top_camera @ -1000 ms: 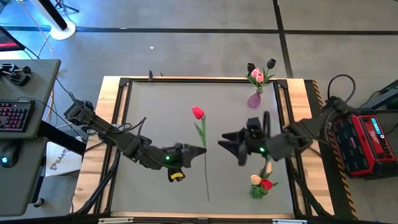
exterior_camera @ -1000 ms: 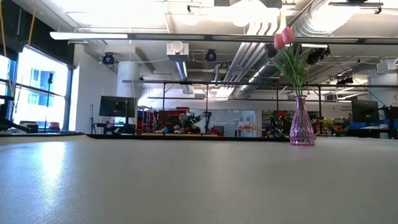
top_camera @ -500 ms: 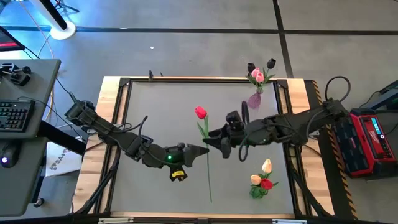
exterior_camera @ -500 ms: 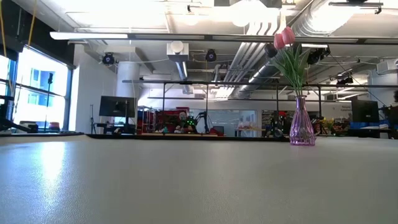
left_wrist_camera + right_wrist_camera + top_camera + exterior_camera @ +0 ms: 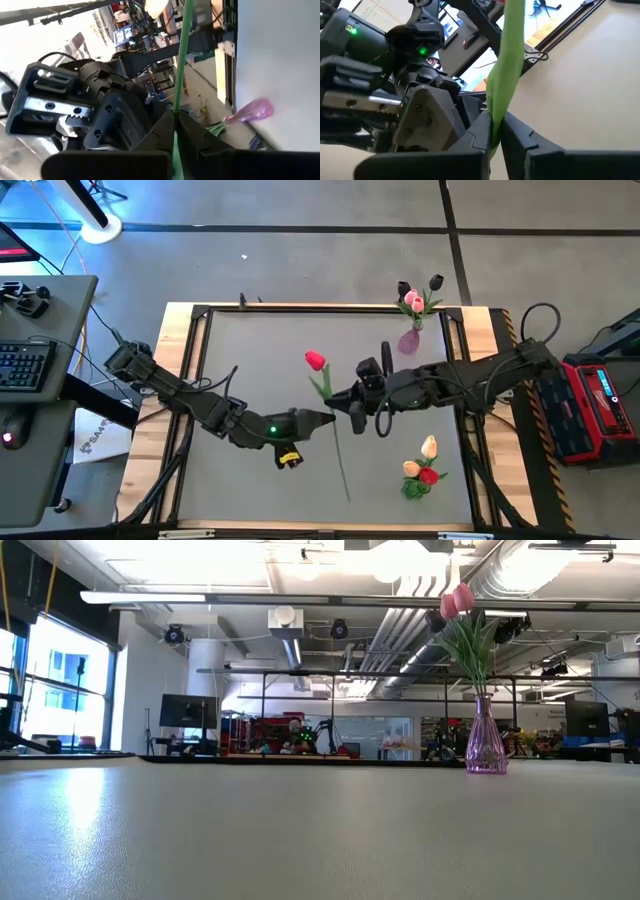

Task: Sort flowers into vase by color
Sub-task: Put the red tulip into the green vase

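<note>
Red tulip [image 5: 316, 361] held mid-tabletop, above the surface, stem [image 5: 180, 70] running toward near edge. Both grippers clamped on stem: left gripper [image 5: 326, 419] pinches it lower, right gripper [image 5: 338, 399] pinches it just above, nearly touching left. No readable writing/labels. Purple vase [image 5: 409, 340] w/ pink + black tulips at far right corner; green vase [image 5: 414, 486] w/ cream + red heads near right near corner. Tabletop [image 5: 260, 360] left half bare, lots of room. Vs 1 s ago: right arm came in from right side, jaws were open, now closed on stem; flower tilted slightly.
</note>
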Tool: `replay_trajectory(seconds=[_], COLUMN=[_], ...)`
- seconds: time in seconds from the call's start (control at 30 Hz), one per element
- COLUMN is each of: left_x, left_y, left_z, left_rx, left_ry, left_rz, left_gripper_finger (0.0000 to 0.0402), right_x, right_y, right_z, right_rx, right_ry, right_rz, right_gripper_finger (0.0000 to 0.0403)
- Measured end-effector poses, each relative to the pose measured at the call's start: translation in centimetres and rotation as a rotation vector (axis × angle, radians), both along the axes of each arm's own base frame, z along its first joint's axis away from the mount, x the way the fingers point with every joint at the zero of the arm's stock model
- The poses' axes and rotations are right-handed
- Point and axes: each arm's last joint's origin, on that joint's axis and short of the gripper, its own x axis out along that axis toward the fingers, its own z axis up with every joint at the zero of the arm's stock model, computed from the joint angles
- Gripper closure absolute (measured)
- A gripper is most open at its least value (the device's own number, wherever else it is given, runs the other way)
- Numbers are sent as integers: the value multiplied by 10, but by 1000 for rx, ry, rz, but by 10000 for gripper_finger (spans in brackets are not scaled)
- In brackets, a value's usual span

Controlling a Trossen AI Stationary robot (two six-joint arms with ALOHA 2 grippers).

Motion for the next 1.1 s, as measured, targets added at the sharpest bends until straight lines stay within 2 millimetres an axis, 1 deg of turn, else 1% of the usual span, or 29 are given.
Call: replay_trajectory(seconds=[0.13,0.27,0.4,0.5,0.67,0.83,0.97,1.1], left_x=[0,1,1,0,-1,-2,1,6], left_y=[-1,-2,-3,-5,-8,-9,-2,9], left_z=[-1,-1,-2,-1,-1,-2,-3,-7], left_rx=[-149,-345,-551,-731,-1058,-1443,-1780,-2013], left_ry=[-21,-53,-80,-98,-154,-219,-280,-292], left_rz=[-27,-36,-32,-42,11,90,183,268], left_gripper_finger=[401,397,380,361,315,277,267,268], right_x=[0,0,-3,-6,-13,-21,-31,-44], right_y=[-1,0,4,5,11,19,30,42], right_z=[-1,-1,-3,-9,-13,-14,-11,-5], right_rx=[-9,-12,-40,-93,-141,-215,-315,-456], right_ry=[6,15,38,91,134,162,141,116], right_rz=[10,20,22,-14,-42,-75,-102,-140], right_gripper_finger=[397,399,400,401,402,402,402,403])
